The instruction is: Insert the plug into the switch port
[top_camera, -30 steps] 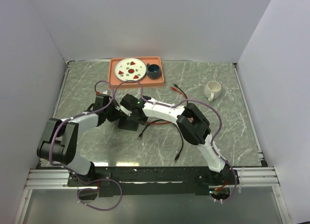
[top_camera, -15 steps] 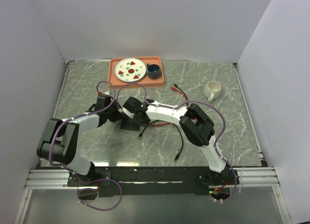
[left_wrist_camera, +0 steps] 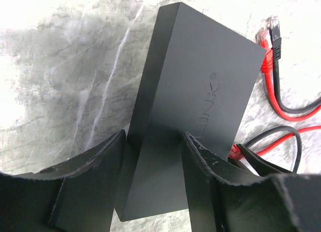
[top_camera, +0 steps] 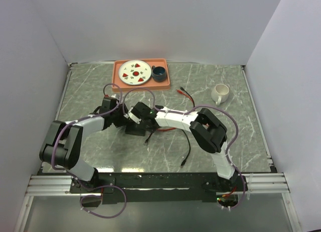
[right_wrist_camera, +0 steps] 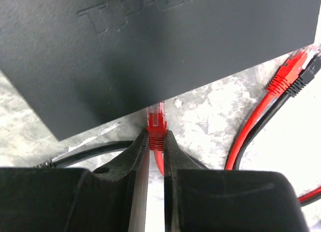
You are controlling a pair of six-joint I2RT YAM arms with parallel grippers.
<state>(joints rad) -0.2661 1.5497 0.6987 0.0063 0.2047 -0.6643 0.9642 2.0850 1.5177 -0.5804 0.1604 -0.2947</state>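
In the last second the right wrist has moved a little toward the near edge of the bench point(top_camera: 235, 136) and now sits closer over the switch point(top_camera: 133, 129). The left wrist has hardly moved. For the task this means the plug is brought in for the final approach, while the other arm steadies the box.

The right gripper point(right_wrist_camera: 156, 136) is closed on the red plug point(right_wrist_camera: 156, 119). The tip of this plug is just beside the side of the switch and not yet inside. The port itself is hidden under the edge of the box, so I cannot confirm the alignment. The left gripper point(left_wrist_camera: 154, 139) has one jaw beside the edge of the switch and the other above its top face; whether they press it I cannot tell.

The switch lies left of the middle of the bench, between the two grippers.

Counted:
- one switch
- four plugs in the right wrist view: the held one, a free red plug point(right_wrist_camera: 290, 74) and two free black plugs point(right_wrist_camera: 305, 80)
- one orange tray point(top_camera: 116, 76) at the far edge, with one plate point(top_camera: 134, 71) and one dark cup point(top_camera: 159, 73)
- one white mug point(top_camera: 220, 93) toward the right edge
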